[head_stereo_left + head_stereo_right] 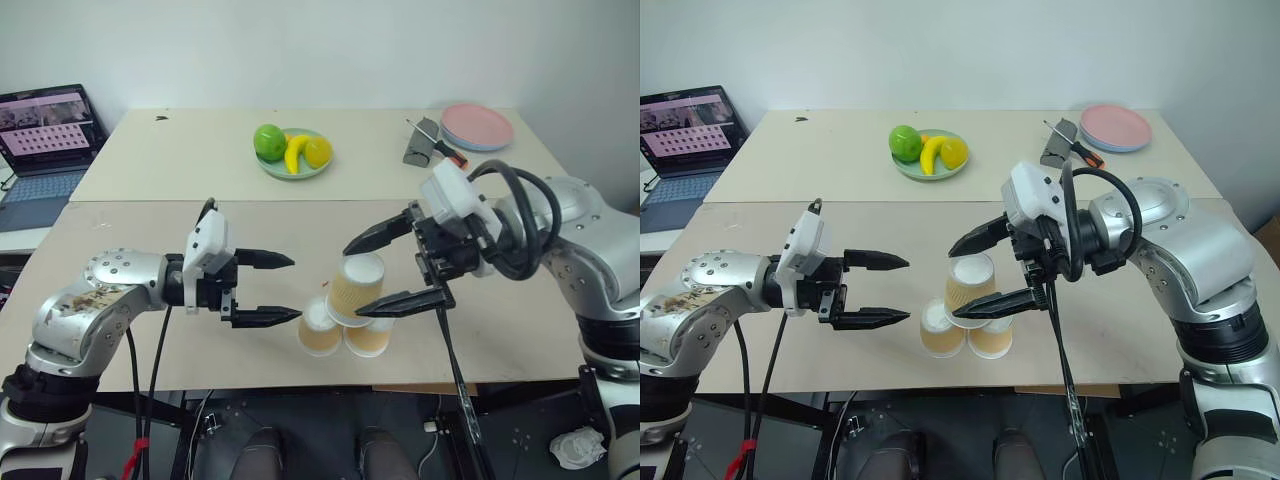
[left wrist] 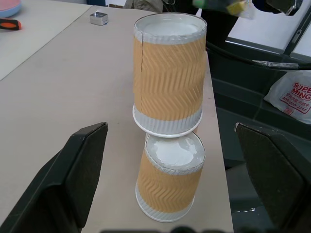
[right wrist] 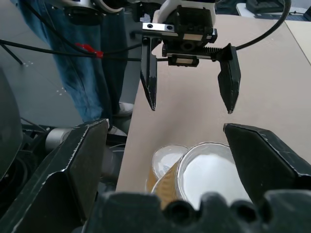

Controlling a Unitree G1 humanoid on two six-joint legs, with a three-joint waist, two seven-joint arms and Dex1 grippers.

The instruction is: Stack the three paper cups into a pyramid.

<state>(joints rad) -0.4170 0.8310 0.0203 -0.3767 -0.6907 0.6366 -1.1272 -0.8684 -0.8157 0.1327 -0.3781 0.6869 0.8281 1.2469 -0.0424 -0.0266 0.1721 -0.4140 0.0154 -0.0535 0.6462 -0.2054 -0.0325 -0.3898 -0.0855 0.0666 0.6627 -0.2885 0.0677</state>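
While the three paper cups [image 1: 346, 308] sat upside down near the front edge of the counter [image 1: 150, 300], they already made the pyramid: two cups side by side on their rims, touching each other, and the third one resting on top across their white bases. In the left wrist view the top cup looked tilted a bit and sat slightly off to one side of the cup under it, so not a perfectly neat stack, but it stood.

The right hand [image 1: 375, 272] was spread wide around the top cup, one black finger above and behind it, the other down in front near its rim. Neither finger looked like it was pressing on the cup, so it read as released, with a gap showing on the left side in the right wrist view.

The left hand [image 1: 280, 289] hovered just beside the stack on the robot's left, fingers wide apart and pointing at the cups, gripping nothing and not touching them.

Further back on the counter there was a pale green plate [image 1: 293, 164] with a green apple [image 1: 269, 141], a banana [image 1: 294, 153] and a yellow fruit on it, a stack of pink plates [image 1: 478, 126] at the far right, and a screwdriver with a red and black handle [image 1: 447, 152] just beside them. An open laptop [image 1: 45, 145] sat off to the far left.
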